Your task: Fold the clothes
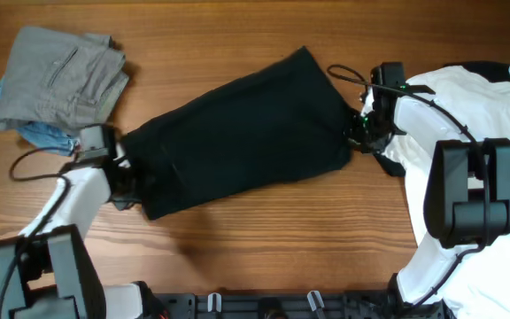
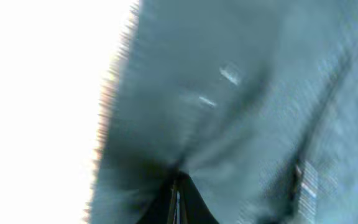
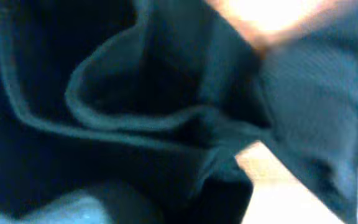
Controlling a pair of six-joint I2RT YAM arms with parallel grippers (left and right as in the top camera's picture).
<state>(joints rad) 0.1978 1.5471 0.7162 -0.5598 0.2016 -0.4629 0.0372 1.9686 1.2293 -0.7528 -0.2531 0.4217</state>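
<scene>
A: Left gripper (image 1: 129,182)?
B: Pinched on the shorts (image 1: 246,133), left end; cloth puckers into its tips.
A: Shorts?
B: Spread between both grippers.
A: Right gripper (image 1: 359,133)?
B: At the right end, cloth bunched close. Grip: cannot tell.

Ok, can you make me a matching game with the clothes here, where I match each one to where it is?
Things:
1. black shorts
2. white T-shirt
3. grey trousers
4. blue cloth

Places:
A. peeking out from under something folded
B. in the middle, stretched out long
C. far left, folded up
D. on the right side

Pairs: 1-B, 2-D, 3-C, 4-A
</scene>
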